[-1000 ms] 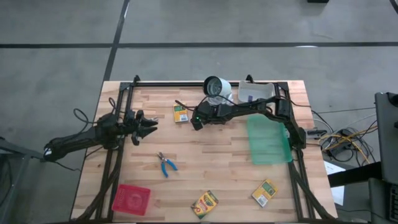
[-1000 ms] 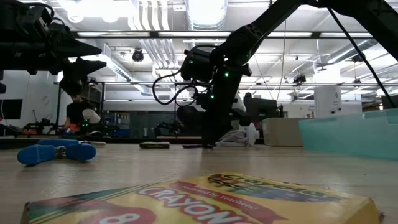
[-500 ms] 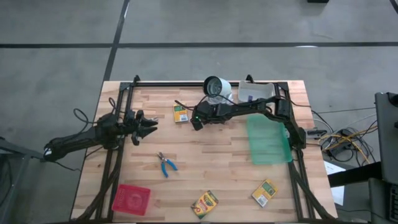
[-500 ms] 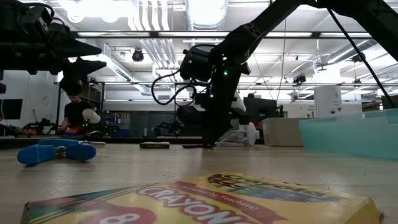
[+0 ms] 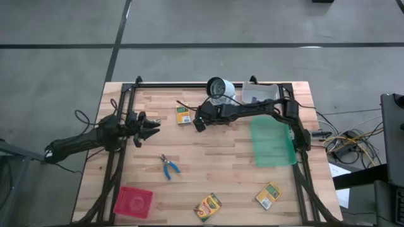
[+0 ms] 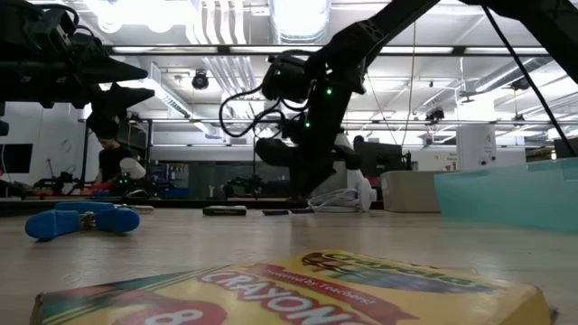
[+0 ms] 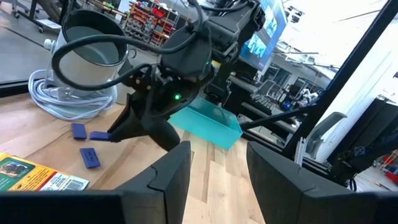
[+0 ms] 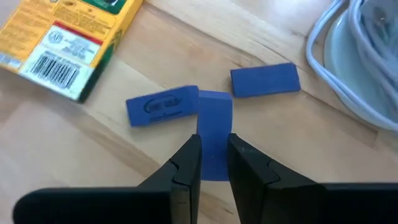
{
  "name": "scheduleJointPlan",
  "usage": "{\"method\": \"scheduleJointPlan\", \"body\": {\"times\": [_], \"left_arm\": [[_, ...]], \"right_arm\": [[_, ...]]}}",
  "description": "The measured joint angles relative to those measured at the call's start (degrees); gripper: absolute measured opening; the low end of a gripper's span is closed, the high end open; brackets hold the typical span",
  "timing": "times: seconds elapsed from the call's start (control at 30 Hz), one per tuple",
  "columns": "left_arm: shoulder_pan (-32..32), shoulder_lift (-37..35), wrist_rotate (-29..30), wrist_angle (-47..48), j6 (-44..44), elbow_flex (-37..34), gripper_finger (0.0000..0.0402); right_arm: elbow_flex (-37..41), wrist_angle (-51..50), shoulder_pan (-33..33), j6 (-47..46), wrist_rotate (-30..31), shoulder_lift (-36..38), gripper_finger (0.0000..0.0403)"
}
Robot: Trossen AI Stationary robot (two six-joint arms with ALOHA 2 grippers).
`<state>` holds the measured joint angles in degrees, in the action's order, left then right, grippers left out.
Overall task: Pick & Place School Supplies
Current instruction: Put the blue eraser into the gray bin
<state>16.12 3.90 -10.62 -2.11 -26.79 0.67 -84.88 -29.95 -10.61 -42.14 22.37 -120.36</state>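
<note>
- Near the worktop's (image 5: 221, 157) far edge: right claw (image 8: 214, 158), fingers pinched narrow on one blue eraser piece (image 8: 214, 146), lifted above the wood.
- Beneath it: two more blue pieces (image 8: 163, 106) lying flat, just beside a crayon box (image 5: 183, 115).
- Left side: left claw (image 5: 153, 127), fingers apart, holding nothing.
- Centre: blue-handled tool (image 5: 168, 166).
- Near edge: two crayon boxes (image 5: 207, 205), well apart from the red tray (image 5: 133, 201).
</note>
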Motion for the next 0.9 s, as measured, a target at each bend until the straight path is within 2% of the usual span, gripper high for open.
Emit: {"method": "scheduleJointPlan", "body": {"times": [0.33, 0.73, 0.9], "left_arm": [[0.0, 0.0, 0.0, 0.0, 0.0, 0.0, 0.0163], [0.0, 0.0, 0.0, 0.0, 0.0, 0.0, 0.0163], [0.0, 0.0, 0.0, 0.0, 0.0, 0.0, 0.0163]], "right_arm": [[0.1, -1.6, 2.4, 2.0, 0.1, 6.1, 0.0061], [2.6, -7.4, 5.6, 2.8, 4.3, 18.6, 0.0061], [6.1, -8.9, 6.2, 3.4, 4.8, 24.1, 0.0061]]}}
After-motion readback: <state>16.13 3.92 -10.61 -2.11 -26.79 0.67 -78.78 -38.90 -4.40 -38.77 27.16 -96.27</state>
